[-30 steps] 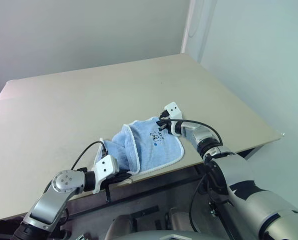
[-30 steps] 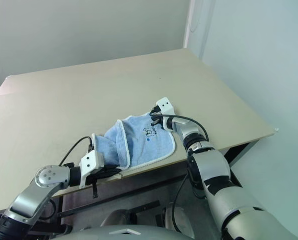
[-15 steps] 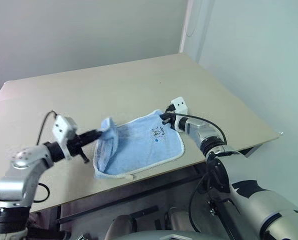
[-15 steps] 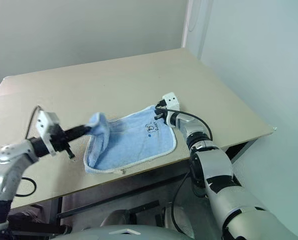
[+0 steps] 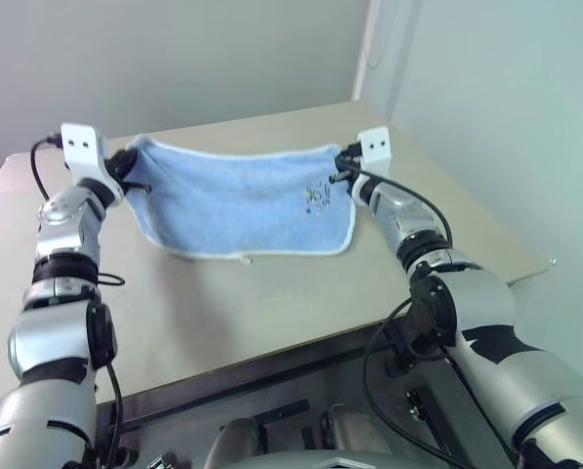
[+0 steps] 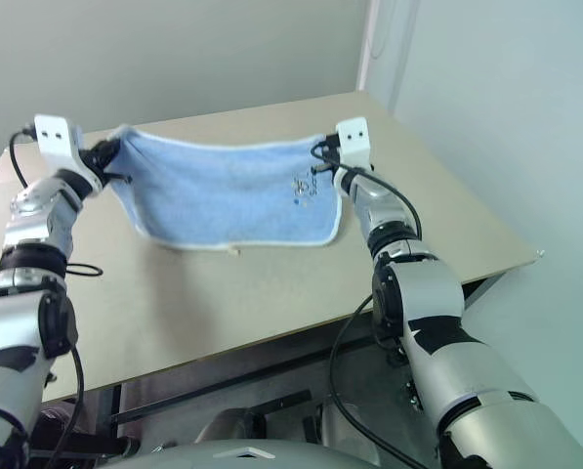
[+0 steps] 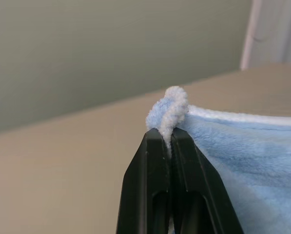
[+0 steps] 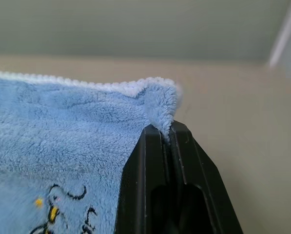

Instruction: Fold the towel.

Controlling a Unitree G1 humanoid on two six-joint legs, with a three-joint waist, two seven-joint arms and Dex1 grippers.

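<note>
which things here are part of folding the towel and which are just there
In the job:
- towel, held up spread
- left gripper, shut on one top corner
- right gripper, shut on the other top corner

Just there:
- table
- wall

The surface (image 5: pixel 271 283) is a plain beige top with a matte finish, pushed into a corner where a grey-green wall at the far side meets a paler wall on the robot's right. Its near edge and its right edge meet at a corner low on the right, and a dark frame shows under the near edge. A faint seam runs along the far left part. A thin black cable (image 6: pixel 81 271) loops out from the robot's left arm.
</note>
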